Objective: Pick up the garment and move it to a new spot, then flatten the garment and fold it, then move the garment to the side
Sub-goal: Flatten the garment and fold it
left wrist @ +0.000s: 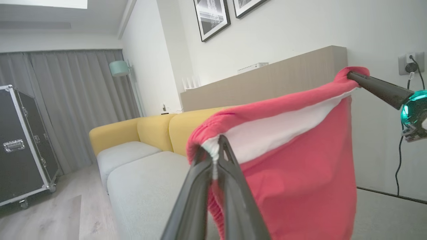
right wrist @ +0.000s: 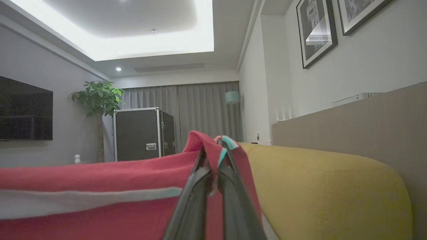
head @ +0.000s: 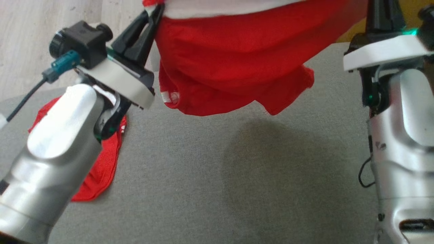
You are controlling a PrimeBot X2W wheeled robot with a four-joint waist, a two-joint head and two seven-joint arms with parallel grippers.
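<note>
**Lower Flat, Keep the Waistband Taut**

Note the garment (head: 230, 67) up in the air, stretched by the waistband, legs dangling clear of the grey seat (head: 237, 176) below. Keep both pinches exactly as now: left gripper (left wrist: 218, 146) clamped tight on one end of the waistband, right gripper (right wrist: 215, 151) clamped tight on the other end. Read this as the carry to a new spot, probably with flattening next.

Hold the two ends level and apart, enough to take the sag out of the middle, not enough to tug cloth out of either pinch. Aim for the bare stretch of seat ahead, well apart from the second red cloth (head: 101, 159) lying under the left arm, and avoid dragging over that.

Lower slowly, letting the leg hems land first, then draw back toward the body to lay the rest down smooth. Stay clear of the yellow backrest (right wrist: 333, 186) on the right side. Release only after full contact with the seat, both ends together, to avoid a twist or a bunched corner. Watch for a hem folding under during the landing.
</note>
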